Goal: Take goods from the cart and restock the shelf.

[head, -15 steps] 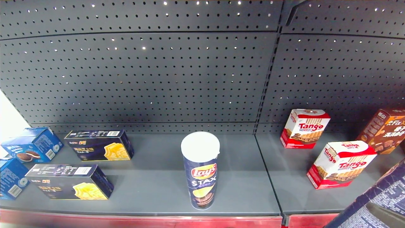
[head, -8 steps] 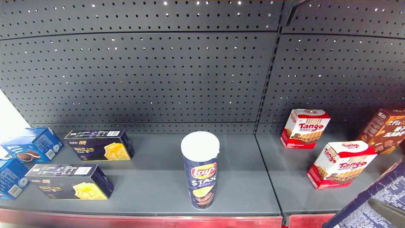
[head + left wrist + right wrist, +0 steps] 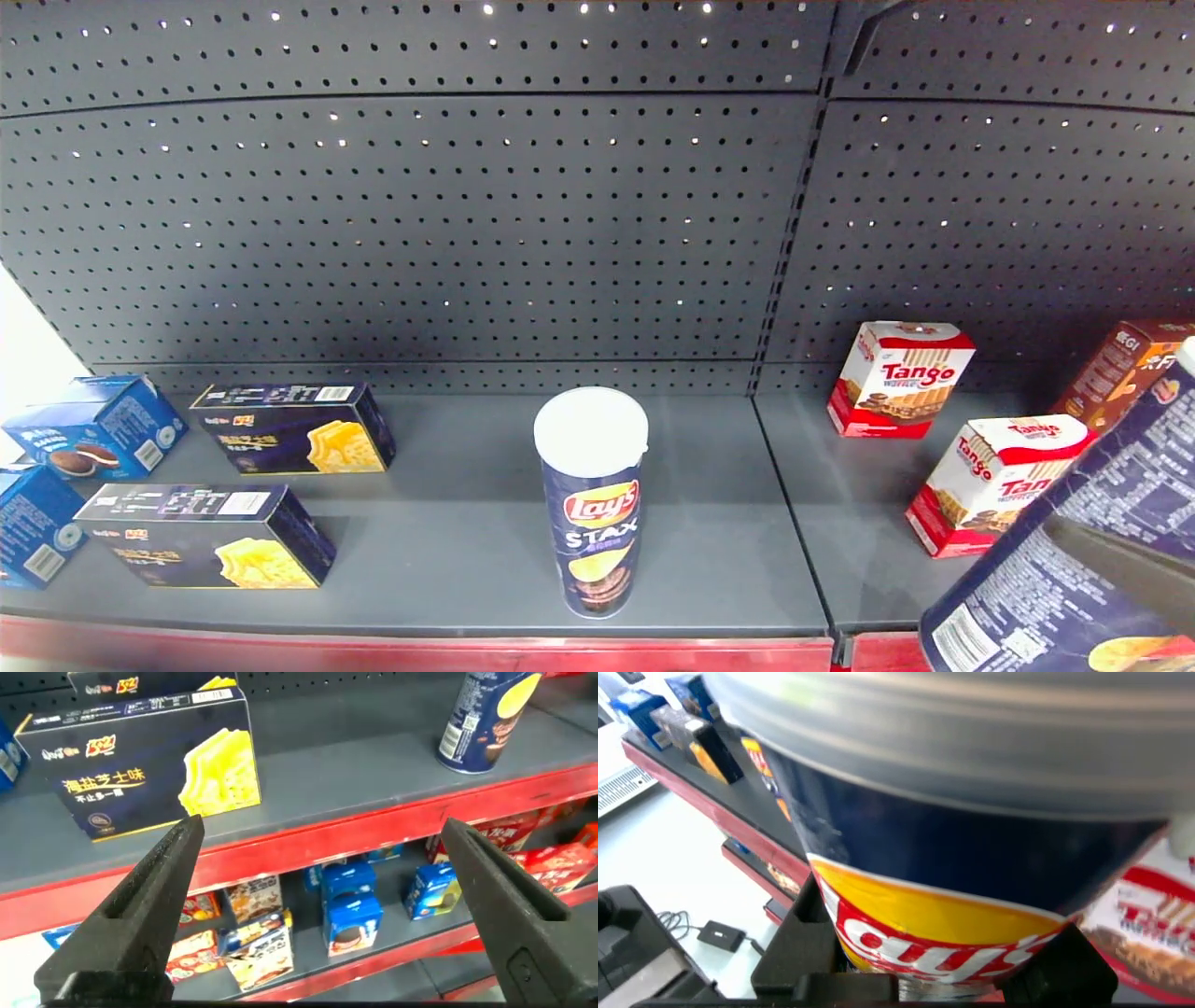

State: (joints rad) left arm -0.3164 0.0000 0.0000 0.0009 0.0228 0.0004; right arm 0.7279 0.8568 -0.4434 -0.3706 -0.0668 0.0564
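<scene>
A dark blue chips can (image 3: 1074, 551) rises tilted at the lower right of the head view, in front of the right shelf bay. My right gripper (image 3: 934, 961) is shut on that chips can (image 3: 971, 840), which looms close to the wrist camera. A second, matching can with a white lid (image 3: 592, 499) stands upright near the front of the grey shelf (image 3: 467, 541). My left gripper (image 3: 318, 905) hangs open below the shelf's red front edge (image 3: 374, 821), nothing between its fingers; the standing can (image 3: 486, 719) shows beyond it.
Two dark cracker boxes (image 3: 294, 427) (image 3: 205, 537) and blue cookie boxes (image 3: 93, 427) lie at the left. Red-and-white wafer boxes (image 3: 898, 378) (image 3: 999, 481) and a brown box (image 3: 1125, 369) fill the right bay. A perforated back panel (image 3: 467, 233) rises behind. Lower shelves hold more goods (image 3: 350, 915).
The held chips can has risen up and leftward into the head view, now covering part of the front wafer box and the brown box. Shelf items have not moved.
</scene>
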